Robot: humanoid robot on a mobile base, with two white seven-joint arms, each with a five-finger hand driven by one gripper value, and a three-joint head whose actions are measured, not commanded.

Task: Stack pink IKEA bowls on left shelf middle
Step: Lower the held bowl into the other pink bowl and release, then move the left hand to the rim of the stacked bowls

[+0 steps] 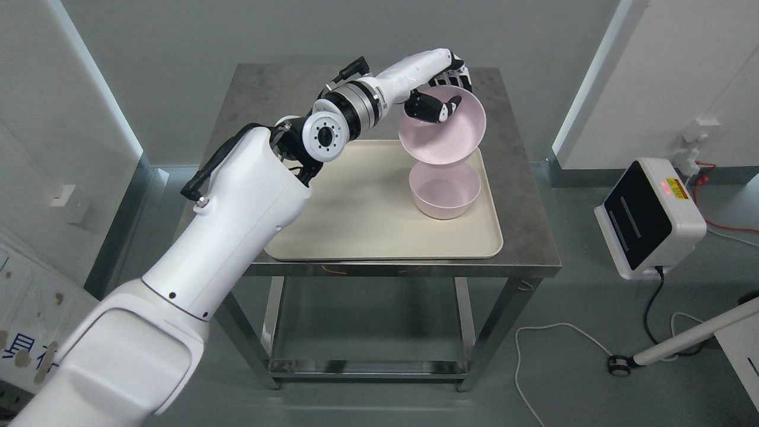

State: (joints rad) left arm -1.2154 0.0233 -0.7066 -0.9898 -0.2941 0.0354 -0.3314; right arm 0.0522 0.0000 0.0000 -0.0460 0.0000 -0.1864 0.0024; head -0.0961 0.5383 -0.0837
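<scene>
The left robot hand (443, 89) is closed on the far rim of a pink bowl (445, 133), thumb inside the cavity and fingers (458, 74) wrapped behind the wall. That pinch on the rim explains the tilt: the bowl hangs from one edge, its mouth turned toward the camera and its low edge dipping toward the second bowl (445, 191). The second bowl sits upright on the right part of the cream tray (356, 231), which lies on the steel bench (528, 207). The held bowl is directly above and slightly behind it, their rims overlapping in this view; whether they touch cannot be told. Judging by this alignment, nesting one into the other looks like the step in hand. The right arm is out of view
</scene>
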